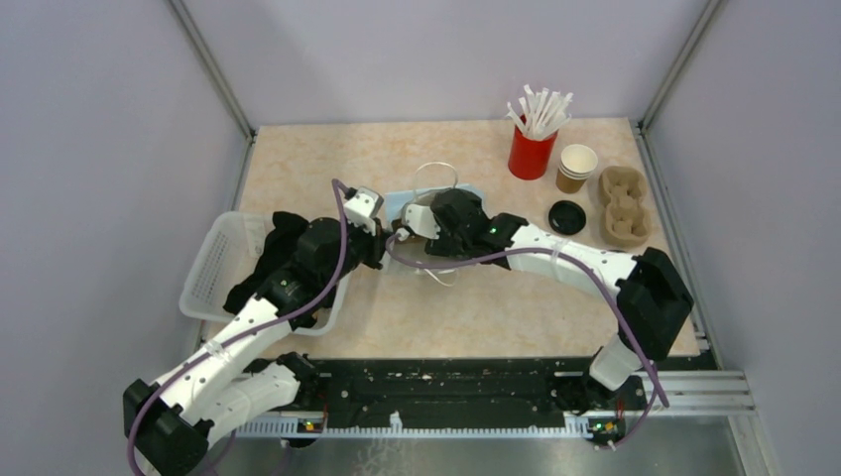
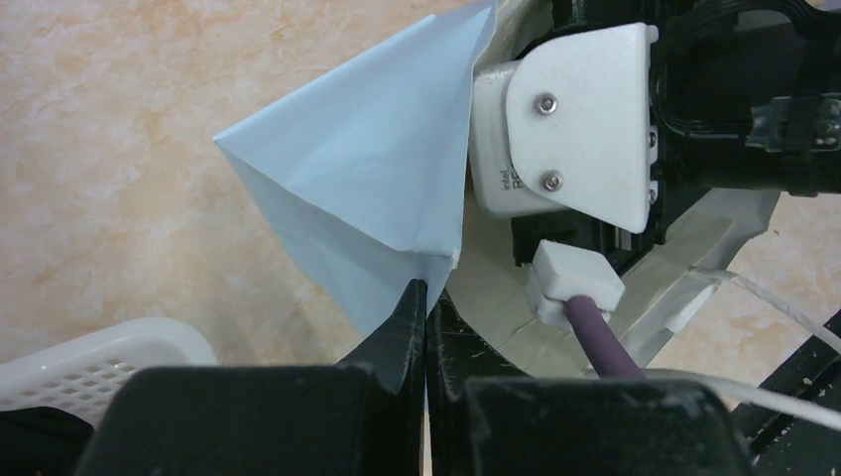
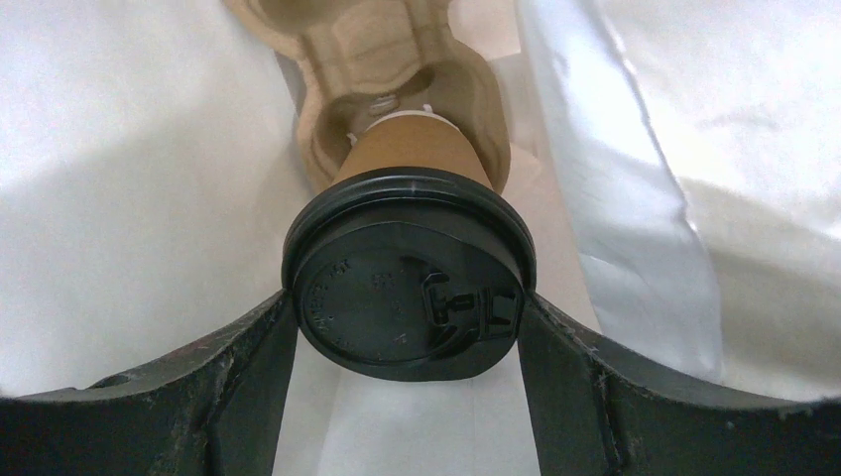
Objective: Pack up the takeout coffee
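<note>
Straight ahead of the right end effector (image 3: pixel 407 319), clamped on the lid (image 3: pixel 397 288) of the cup (image 3: pixel 412 154) inside the bag (image 2: pixel 367 169), the cup's long axis runs into a carrier (image 3: pixel 397 50) socket, while the left end effector (image 2: pixel 426 297) pinches the bag's edge.

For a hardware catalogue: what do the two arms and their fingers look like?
White link shells, black joints on left arm and right arm. A purple cable runs along each. Black scuffed fingers; white wrist camera.
</note>
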You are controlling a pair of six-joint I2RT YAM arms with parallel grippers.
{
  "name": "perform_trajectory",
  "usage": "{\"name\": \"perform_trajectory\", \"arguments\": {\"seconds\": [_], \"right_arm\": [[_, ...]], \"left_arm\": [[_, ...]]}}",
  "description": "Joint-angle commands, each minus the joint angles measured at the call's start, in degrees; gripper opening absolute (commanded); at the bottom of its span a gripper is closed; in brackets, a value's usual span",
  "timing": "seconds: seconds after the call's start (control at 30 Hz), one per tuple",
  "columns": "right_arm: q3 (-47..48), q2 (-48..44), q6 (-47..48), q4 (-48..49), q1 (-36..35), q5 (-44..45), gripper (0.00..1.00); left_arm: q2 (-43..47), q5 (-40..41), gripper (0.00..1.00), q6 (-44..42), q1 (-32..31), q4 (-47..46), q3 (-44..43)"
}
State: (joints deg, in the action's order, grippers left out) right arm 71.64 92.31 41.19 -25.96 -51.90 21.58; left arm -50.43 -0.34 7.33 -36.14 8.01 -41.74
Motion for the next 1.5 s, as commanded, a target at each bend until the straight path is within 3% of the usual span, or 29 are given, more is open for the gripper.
{"name": "perform_trajectory", "arguments": {"seconds": [0.0,0.2,0.4,0.77,1.23,1.47], "right_arm": [[-2.27,1.28,-0.88,9.86,2.79,-0.14,0.53],[-2.25,1.68,-2.98,13.88,3.03,-5.56,0.54],[-1.08,1.8,-1.3,11.21,3.03,-7.18,0.55],[1.63,-0.51,0.33,-2.27,1.19,-11.32,0.54],[10.9,0.62,-8.6,-21.44,-6.03,-15.21,0.54],[11.12,-0.33,-5.74,-25.31,-6.37,-19.3,0.54]], "left_arm": [[-0.34,-2.14,0.0,0.24,-0.34,3.31,-1.41],[-1.12,-3.31,0.0,1.1,-0.64,2.96,-1.76],[-2.07,-3.58,0.0,1.76,-0.84,4.53,-4.02],[-0.73,-7.12,0.0,9.42,-2.01,11.68,-8.48],[-2.4,-12.05,0.0,13.58,-2.0,26.28,-20.05],[-4.34,-5.09,0.0,16.51,-1.98,36.1,-25.54]]}}
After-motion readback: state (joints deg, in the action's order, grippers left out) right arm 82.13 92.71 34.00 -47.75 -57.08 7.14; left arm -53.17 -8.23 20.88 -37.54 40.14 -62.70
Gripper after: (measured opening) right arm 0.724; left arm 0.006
